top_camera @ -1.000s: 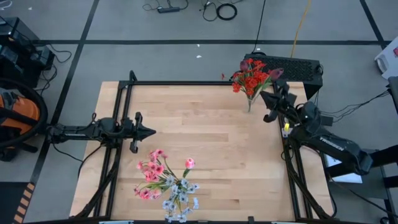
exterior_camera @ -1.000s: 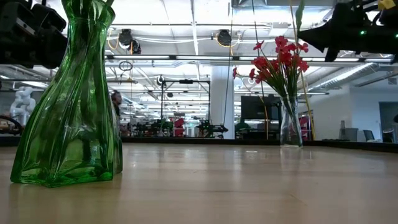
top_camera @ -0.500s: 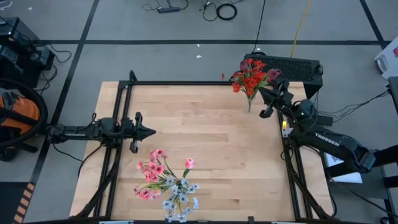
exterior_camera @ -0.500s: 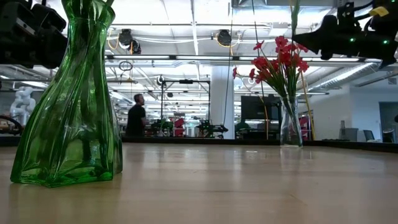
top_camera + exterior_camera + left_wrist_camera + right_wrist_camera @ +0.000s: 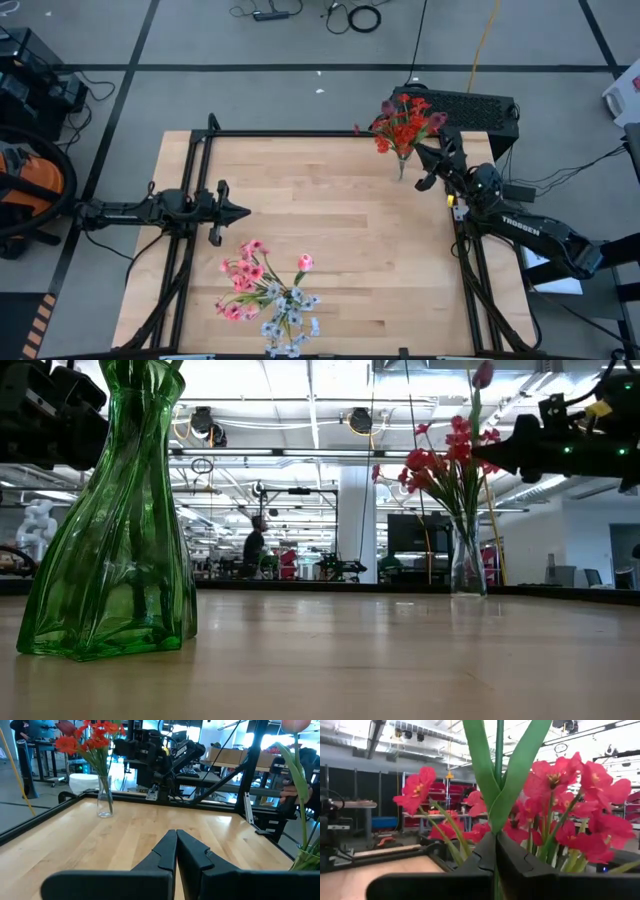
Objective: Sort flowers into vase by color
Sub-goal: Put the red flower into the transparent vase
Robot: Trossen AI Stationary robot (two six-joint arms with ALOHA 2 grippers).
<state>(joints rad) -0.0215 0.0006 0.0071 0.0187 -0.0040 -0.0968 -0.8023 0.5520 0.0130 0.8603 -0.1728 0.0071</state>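
Observation:
A clear glass vase (image 5: 401, 165) stands near the table's far right corner and holds bright red flowers (image 5: 402, 125). My right gripper (image 5: 422, 168) is beside it on its right, shut on the stem of a dark maroon tulip whose bud (image 5: 483, 374) rises above the red blooms. A green glass vase (image 5: 105, 520) at the near edge holds pink sprays (image 5: 243, 270) and whitish-grey sprigs (image 5: 288, 325). My left gripper (image 5: 243, 212) waits shut over the table's left part. My right gripper pinches the tulip's green stem (image 5: 498, 822) between its two fingers, just below two long leaves. The fingers lie about level, coming from the table's right, across the stem. The stem stands upright with the bud on top; its lower end is hidden among the red flowers.
A black frame (image 5: 300, 133) runs along the table's far edge and sides. Bare wood (image 5: 330, 215) lies between the two vases. A black box (image 5: 470, 105) sits just beyond the far right corner. A person (image 5: 255, 550) stands in the room behind.
My right gripper has moved down and a little toward the clear vase, still shut on the stem. The tulip has come down with it, so its bud now shows just above the red flowers in the low view.

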